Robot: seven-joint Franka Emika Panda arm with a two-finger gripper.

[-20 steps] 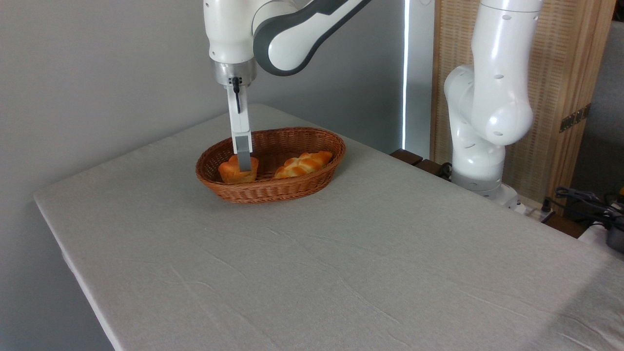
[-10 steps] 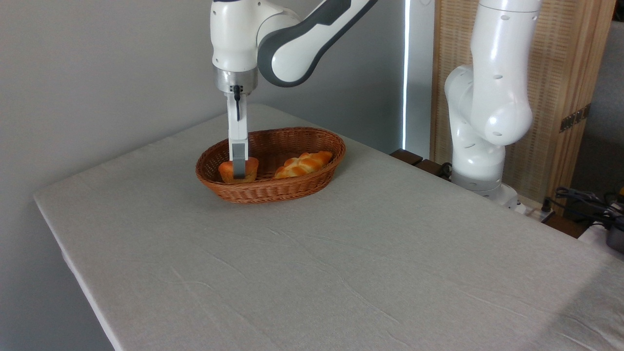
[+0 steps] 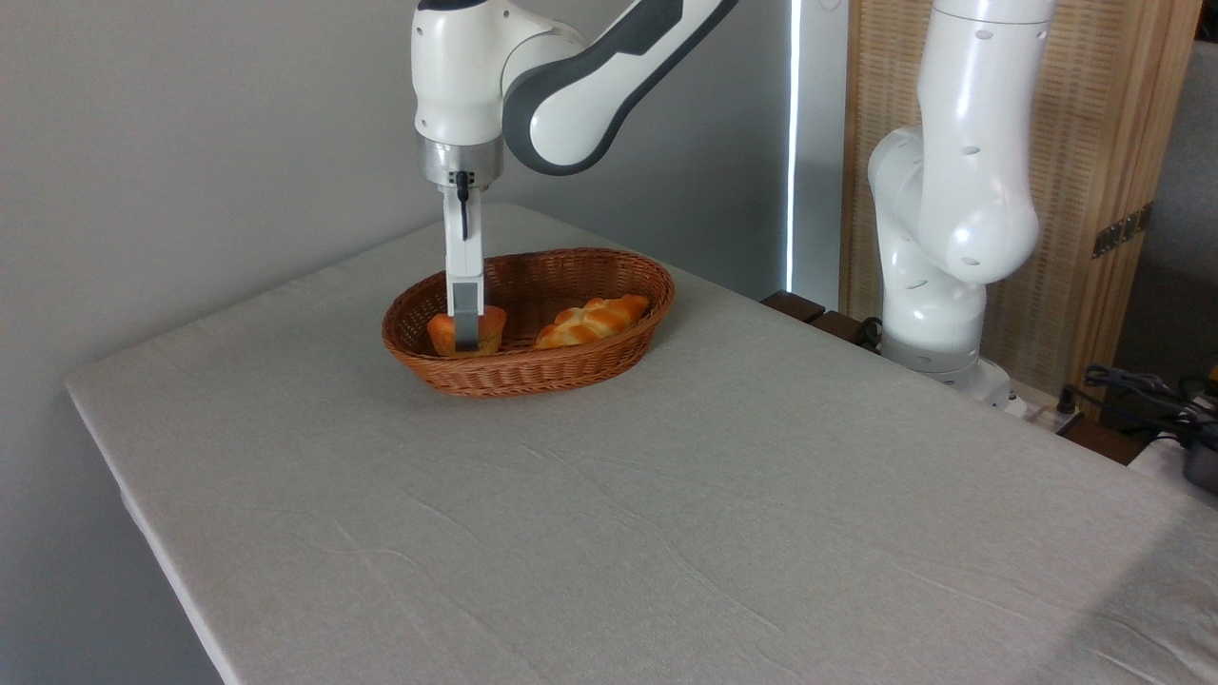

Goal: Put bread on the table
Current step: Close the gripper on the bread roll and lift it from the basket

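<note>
Landmark: the brown oval wicker basket (image 3: 533,376) standing on the far part of the table (image 3: 666,533); every place below is told from it.
Bread: the small orange bun (image 3: 487,331) sits inside the basket at its left end, upright, low against the near-left wall, so the rim hides its base.
Gripper: the gripper (image 3: 465,335) points straight down into the left end of the basket. 1 grey finger (image 3: 465,319) shows in front of the bread, crossing its middle; the other is hidden behind, so I cannot tell whether the claw is clamped on the bun or standing loose around it.
Loaf: a longer golden braided loaf (image 3: 592,320) lies inside the basket toward its right end, apart from the bun, slanting up toward the right rim.
Arm: the white arm (image 3: 561,86) reaches over the basket from the upper right; its base column (image 3: 952,238) stands well to the right of the basket, at the table's far edge.
Table: pale grey cloth, lightly wrinkled, spreading in front of the basket.
</note>
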